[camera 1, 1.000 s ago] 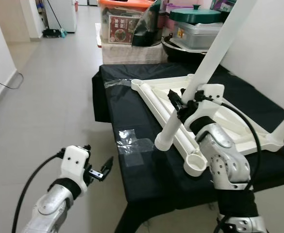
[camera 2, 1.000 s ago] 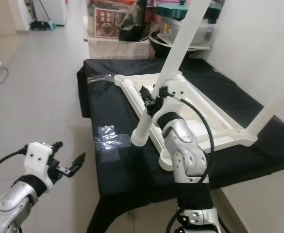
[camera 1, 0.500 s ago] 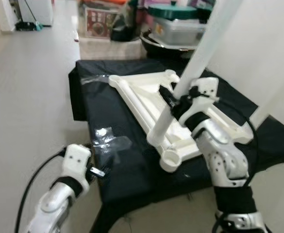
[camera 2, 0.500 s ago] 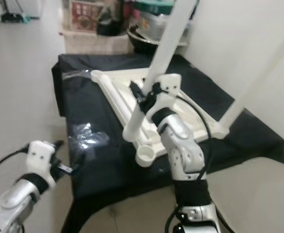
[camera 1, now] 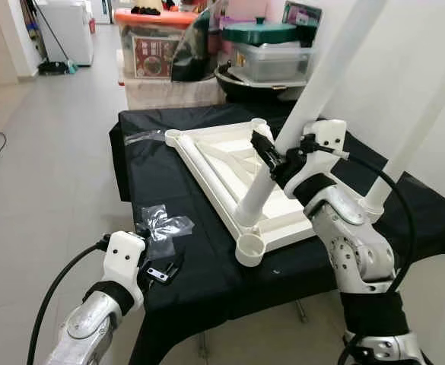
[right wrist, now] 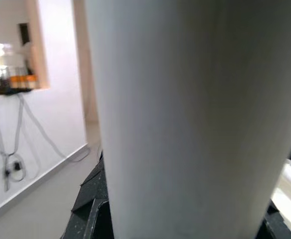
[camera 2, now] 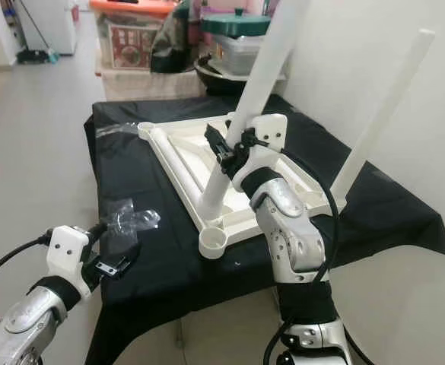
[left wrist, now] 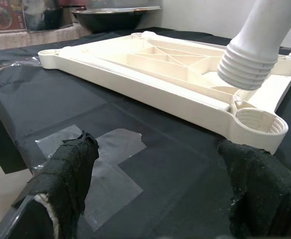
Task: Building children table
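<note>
The cream plastic tabletop (camera 1: pixel 230 163) lies upside down on the black-covered bench (camera 1: pixel 169 251), ribbed underside up, one corner near the bench's front edge. That corner's round socket (camera 1: pixel 250 249) is open. A long white leg (camera 1: pixel 306 106) slants up from just behind the socket, its ridged lower end (left wrist: pixel 247 64) hanging just above the frame. Another white leg (camera 2: pixel 378 114) stands in the right corner.

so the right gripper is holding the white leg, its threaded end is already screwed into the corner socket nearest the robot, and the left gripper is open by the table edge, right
Not quite. The right gripper does hold the white leg, but its threaded end is not in the corner socket; the left wrist view shows it hanging above and beside the empty socket. The left gripper is open by the table edge.
</note>
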Controlling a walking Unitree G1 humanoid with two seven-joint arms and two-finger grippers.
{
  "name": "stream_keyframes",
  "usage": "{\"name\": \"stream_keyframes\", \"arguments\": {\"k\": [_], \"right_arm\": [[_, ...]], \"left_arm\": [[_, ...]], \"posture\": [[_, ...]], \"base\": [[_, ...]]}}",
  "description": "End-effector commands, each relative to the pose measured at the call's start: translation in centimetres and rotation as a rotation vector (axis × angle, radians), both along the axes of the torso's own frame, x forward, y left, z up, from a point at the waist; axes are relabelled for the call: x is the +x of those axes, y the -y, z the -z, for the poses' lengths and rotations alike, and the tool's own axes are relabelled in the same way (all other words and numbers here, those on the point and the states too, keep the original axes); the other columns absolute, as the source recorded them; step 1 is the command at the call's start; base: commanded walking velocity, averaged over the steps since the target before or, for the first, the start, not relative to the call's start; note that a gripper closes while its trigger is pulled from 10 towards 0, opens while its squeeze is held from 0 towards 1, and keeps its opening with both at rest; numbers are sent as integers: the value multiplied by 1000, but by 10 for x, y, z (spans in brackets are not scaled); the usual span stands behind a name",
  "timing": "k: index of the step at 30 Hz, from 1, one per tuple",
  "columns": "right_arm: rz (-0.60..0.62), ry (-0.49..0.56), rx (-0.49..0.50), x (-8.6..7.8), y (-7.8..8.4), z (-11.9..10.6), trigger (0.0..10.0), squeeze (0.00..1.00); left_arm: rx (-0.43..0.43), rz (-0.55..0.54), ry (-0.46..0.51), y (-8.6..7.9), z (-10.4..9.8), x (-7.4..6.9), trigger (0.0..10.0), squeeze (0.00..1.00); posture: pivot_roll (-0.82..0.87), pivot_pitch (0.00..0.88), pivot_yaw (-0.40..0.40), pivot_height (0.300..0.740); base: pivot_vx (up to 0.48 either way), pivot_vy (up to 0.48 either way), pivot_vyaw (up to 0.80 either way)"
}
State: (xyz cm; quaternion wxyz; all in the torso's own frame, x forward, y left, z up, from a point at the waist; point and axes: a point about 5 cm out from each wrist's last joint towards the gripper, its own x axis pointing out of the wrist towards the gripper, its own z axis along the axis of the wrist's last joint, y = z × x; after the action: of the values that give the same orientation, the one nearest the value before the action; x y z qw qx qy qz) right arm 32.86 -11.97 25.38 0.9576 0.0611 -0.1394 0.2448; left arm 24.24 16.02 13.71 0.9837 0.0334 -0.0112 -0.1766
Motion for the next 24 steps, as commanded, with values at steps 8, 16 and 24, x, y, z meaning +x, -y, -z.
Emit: {"name": "stream_keyframes", "arguments": {"k": [8, 16, 24], "right_arm": [[-139, -4, -194, -6, 2, 12, 10000, 0], [-162, -1, -298, -1, 13, 14, 10000, 0], [-220, -14, -331, -11, 10, 21, 10000, 0]], "left_arm": [[4, -2, -5, -2, 1, 0, 10000, 0], [8, -13, -5, -5, 1, 0, 10000, 0], [4, -15, -7, -5, 1, -2, 10000, 0]], "posture": [[120, 0, -127, 740], [129, 0, -138, 740], [129, 0, -138, 740]], "base": [[0, 0, 0], [0, 0, 0], [0, 0, 0]]}}
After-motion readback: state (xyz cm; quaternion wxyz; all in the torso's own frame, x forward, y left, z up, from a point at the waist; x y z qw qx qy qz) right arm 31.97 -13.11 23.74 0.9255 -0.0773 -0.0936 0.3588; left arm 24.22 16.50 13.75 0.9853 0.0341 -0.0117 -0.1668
